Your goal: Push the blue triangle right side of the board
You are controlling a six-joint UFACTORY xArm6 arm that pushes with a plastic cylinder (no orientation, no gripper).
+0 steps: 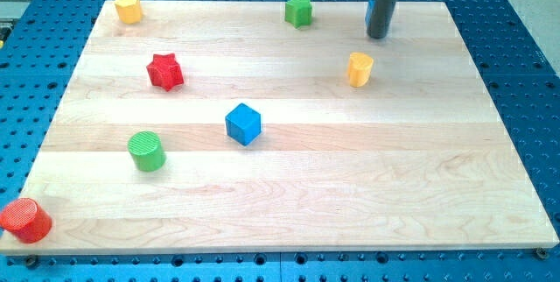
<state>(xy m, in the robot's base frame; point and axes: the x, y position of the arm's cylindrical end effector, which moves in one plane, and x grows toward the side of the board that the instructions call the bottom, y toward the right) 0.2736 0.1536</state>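
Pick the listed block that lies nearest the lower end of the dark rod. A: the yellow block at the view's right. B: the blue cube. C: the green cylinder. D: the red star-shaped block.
A: my tip stands near the view's top right of the wooden board, and the yellow block sits just below and left of it, apart from it, closer than any other block listed.

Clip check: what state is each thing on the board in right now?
my tip: on board, view's top right
blue cube: centre, untouched
red star: left, flat
green star: top edge, flat
green cylinder: upright, lower left
red cylinder: upright, bottom-left corner
yellow block: below my tip, apart
yellow hexagon: top-left corner
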